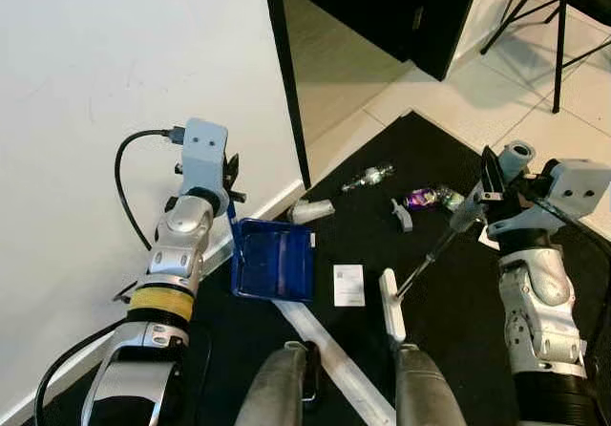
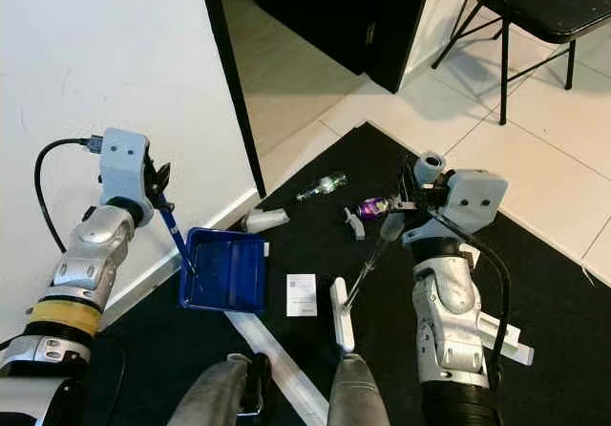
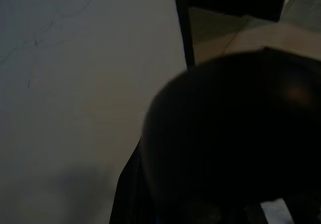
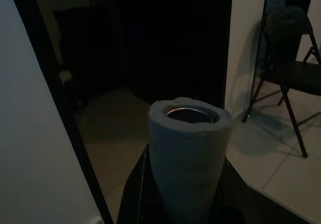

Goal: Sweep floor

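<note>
A blue dustpan [image 1: 275, 259] rests on the black mat [image 1: 449, 292] by the wall. My left gripper [image 1: 229, 182] is shut on its thin blue handle, above the pan. My right gripper [image 1: 492, 192] is shut on the grey-wrapped top of the broom handle [image 4: 188, 153]. The broom's stick slants down to its white head [image 1: 391, 316], which lies on the mat in front of my legs. Ahead of the head lie a paper card [image 1: 348, 285], a white cup [image 1: 310, 212], a clear bottle [image 1: 368, 178], a purple wrapper [image 1: 425, 198] and a small white scrap [image 1: 403, 216].
A white wall [image 1: 124, 53] stands close on the left, ending at a black door frame [image 1: 286, 73] with a dark doorway beyond. A black folding chair [image 2: 535, 6] stands on white tiles at the far right. A white strip [image 1: 325, 350] crosses the mat near my legs.
</note>
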{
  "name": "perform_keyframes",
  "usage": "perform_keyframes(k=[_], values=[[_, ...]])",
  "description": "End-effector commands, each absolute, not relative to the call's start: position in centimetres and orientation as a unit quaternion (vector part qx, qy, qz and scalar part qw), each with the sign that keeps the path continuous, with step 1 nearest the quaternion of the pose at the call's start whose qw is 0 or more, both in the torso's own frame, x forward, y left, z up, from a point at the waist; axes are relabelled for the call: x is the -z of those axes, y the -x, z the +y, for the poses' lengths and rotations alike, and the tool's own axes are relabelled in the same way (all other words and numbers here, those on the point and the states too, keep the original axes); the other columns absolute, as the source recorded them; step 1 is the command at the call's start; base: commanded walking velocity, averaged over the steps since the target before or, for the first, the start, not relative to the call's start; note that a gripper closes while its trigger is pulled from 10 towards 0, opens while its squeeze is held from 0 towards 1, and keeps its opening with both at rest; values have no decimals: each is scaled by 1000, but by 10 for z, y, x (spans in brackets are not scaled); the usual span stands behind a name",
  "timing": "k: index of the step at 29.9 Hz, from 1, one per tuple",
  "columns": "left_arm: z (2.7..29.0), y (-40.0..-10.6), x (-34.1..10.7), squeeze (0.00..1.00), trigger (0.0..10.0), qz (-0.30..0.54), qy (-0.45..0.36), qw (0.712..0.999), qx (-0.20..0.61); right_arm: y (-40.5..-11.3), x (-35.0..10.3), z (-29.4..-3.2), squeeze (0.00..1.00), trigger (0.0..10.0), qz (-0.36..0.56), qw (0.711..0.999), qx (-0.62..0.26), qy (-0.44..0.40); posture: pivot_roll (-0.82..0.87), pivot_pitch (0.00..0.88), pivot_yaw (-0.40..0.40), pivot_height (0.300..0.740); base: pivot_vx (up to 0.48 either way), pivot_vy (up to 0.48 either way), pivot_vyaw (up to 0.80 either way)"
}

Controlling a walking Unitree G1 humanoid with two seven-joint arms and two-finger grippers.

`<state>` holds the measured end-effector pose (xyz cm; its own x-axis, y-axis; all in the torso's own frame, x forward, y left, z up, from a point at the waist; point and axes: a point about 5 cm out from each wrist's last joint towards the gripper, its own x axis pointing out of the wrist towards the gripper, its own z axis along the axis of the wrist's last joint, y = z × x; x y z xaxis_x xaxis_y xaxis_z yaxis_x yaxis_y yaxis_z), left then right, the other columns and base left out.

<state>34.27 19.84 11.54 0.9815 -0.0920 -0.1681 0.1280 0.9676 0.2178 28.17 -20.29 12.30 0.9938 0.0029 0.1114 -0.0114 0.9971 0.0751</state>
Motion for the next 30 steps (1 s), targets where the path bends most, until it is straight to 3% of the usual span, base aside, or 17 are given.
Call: perform_keyframes(k=[1,16,30], values=[[209,-338,-108,0,10000,88,-141,985,53,-280,-123,-205,0,10000,-67,998,-3,-21,-77,182,83,740,0,0,0],[202,-332,-83,0,10000,132,-133,979,84,-289,-123,-201,0,10000,-80,996,-28,21,-82,177,83,740,0,0,0],[200,-339,-108,0,10000,112,-91,984,102,-293,-119,-198,0,10000,-80,995,-44,48,-69,171,84,740,0,0,0]])
